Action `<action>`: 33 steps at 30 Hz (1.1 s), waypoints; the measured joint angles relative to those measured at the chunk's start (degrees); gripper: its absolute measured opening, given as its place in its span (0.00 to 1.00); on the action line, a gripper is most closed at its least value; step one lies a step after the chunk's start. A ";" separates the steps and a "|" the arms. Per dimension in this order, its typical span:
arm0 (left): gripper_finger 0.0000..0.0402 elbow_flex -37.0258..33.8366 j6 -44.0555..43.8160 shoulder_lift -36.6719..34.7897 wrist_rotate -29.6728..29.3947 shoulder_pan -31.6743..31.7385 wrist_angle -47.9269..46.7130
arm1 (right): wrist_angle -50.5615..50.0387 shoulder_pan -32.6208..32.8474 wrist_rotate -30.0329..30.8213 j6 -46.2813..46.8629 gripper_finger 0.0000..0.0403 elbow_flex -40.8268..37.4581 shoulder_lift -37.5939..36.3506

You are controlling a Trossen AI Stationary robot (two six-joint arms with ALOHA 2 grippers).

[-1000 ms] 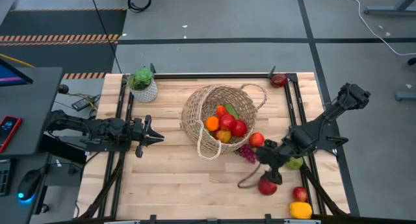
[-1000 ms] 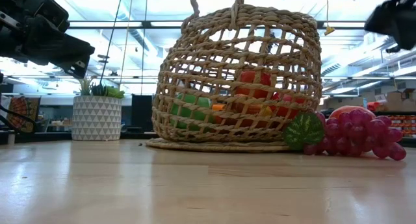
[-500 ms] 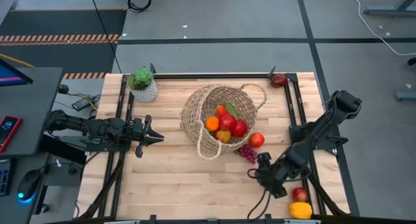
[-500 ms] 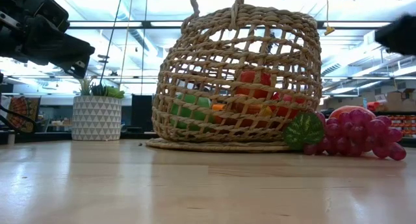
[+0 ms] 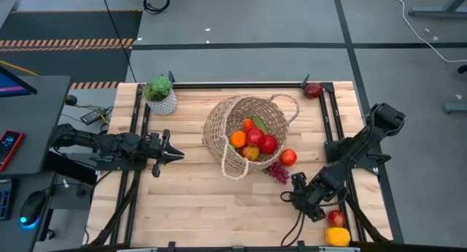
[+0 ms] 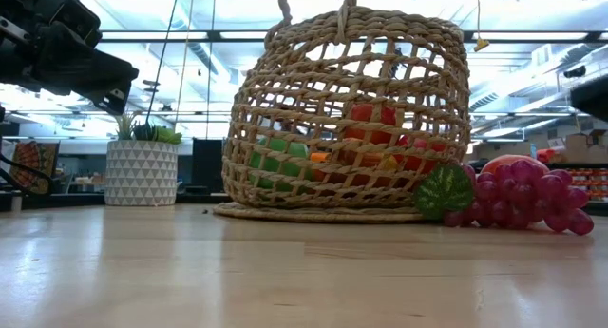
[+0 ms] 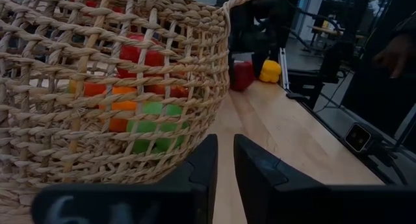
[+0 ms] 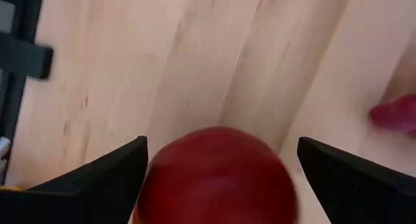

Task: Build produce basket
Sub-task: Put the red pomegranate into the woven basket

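The woven basket (image 5: 244,131) stands upright mid-table, its mouth facing up, with red, orange and green produce (image 5: 254,141) inside. A red apple (image 5: 288,157) and purple grapes (image 5: 277,172) lie just outside the basket. My right gripper (image 5: 302,201) points down near the front right, open. Its fingers stand on either side of a red apple (image 8: 218,178) on the table without touching it. My left gripper (image 5: 175,155) waits left of the basket, level and shut, in the left wrist view (image 7: 224,165) close to the basket wall (image 7: 110,87).
A white pot with a green plant (image 5: 160,95) stands at the far left. A red apple (image 5: 336,218) and a yellow pepper (image 5: 337,236) lie at the near right corner, and a red piece (image 5: 312,89) at the far right corner. A person's hand (image 7: 396,52) shows beyond the table.
My right gripper has come down and toward the table's near edge, rolling at the wrist, until its fingers straddle the red apple near the front right. The basket, the other produce and my left arm have kept still.
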 joint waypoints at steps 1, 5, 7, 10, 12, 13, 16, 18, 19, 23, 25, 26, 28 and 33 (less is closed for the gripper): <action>0.14 0.00 0.00 0.01 0.00 0.00 0.01 | 0.93 0.27 -0.29 0.25 0.99 -0.74 -0.04; 0.15 0.00 0.00 0.01 0.00 -0.01 0.00 | 2.56 1.07 -1.63 0.85 0.99 -2.63 -0.08; 0.15 0.00 0.00 0.00 0.00 -0.01 -0.01 | 2.59 1.17 -1.96 0.95 0.99 -2.95 -0.08; 0.16 0.00 0.00 0.00 0.00 -0.02 0.00 | 2.59 1.17 -2.11 0.88 0.98 -3.00 -0.08; 0.16 0.00 0.00 0.01 0.00 -0.02 -0.02 | 2.58 1.17 -2.11 0.90 0.97 -3.00 -0.08; 0.15 0.00 0.00 0.00 0.00 0.00 -0.02 | 2.59 1.17 -2.10 1.08 0.96 -3.00 -0.08; 0.14 0.00 0.00 0.01 0.00 -0.01 -0.02 | 2.56 1.17 -2.05 2.15 0.93 -3.00 -0.10; 0.14 0.00 0.00 0.00 0.00 0.00 -0.02 | 2.56 1.17 -2.06 3.20 0.91 -3.00 -0.10; 0.14 0.00 0.00 -0.01 0.00 0.00 -0.01 | 2.55 1.17 -2.11 3.53 0.90 -3.00 -0.10; 0.14 0.00 0.00 -0.01 0.00 0.00 -0.02 | 1.31 0.77 -3.48 4.30 0.90 -2.67 -0.10; 0.15 0.00 0.00 0.00 0.00 -0.02 -0.01 | 0.33 0.02 -4.52 5.09 0.90 -1.78 -0.10; 0.15 0.00 0.00 0.01 0.00 -0.02 -0.02 | -0.17 -0.42 -4.73 5.43 0.90 -1.21 -0.13; 0.15 0.00 0.00 0.01 0.00 -0.01 0.00 | -1.21 -1.32 -4.80 5.84 0.90 -0.07 -0.45; 0.16 0.00 0.00 0.01 0.00 0.00 -0.02 | -3.24 -4.53 -4.75 7.70 0.90 3.33 -3.29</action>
